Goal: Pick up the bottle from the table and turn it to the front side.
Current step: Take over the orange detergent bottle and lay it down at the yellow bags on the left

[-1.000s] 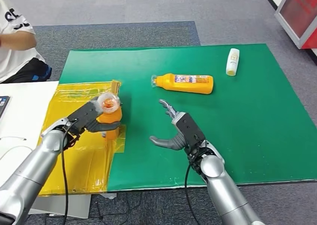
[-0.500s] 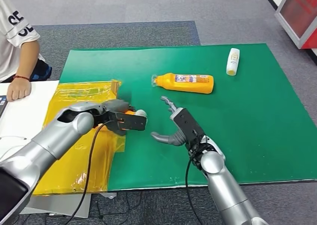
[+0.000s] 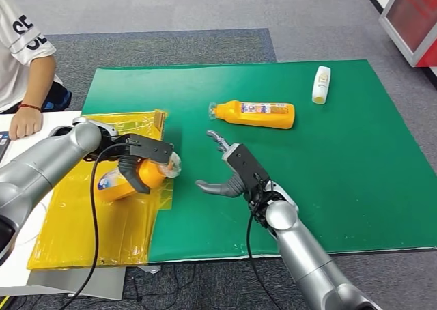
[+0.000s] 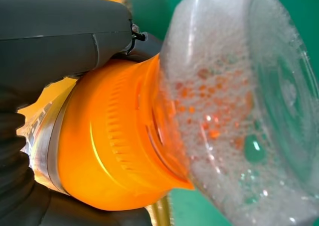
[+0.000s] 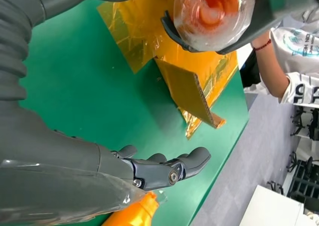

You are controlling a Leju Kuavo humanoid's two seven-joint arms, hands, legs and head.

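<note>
Left hand (image 3: 135, 161) has tipped orange bottle (image 3: 121, 180) sideways, fingers wrapping it; clear cap foamy.

Head view: high on body, facing forward and down over green table (image 3: 309, 187), whole tabletop visible. Left wrist view: very close behind left hand (image 4: 56, 42), bottle (image 4: 124, 141) cap filling frame. Right wrist view: behind right hand (image 5: 161, 169), looking across table toward left hand. Shared: held bottle, yellow sheet (image 5: 150, 27), green table.
</note>
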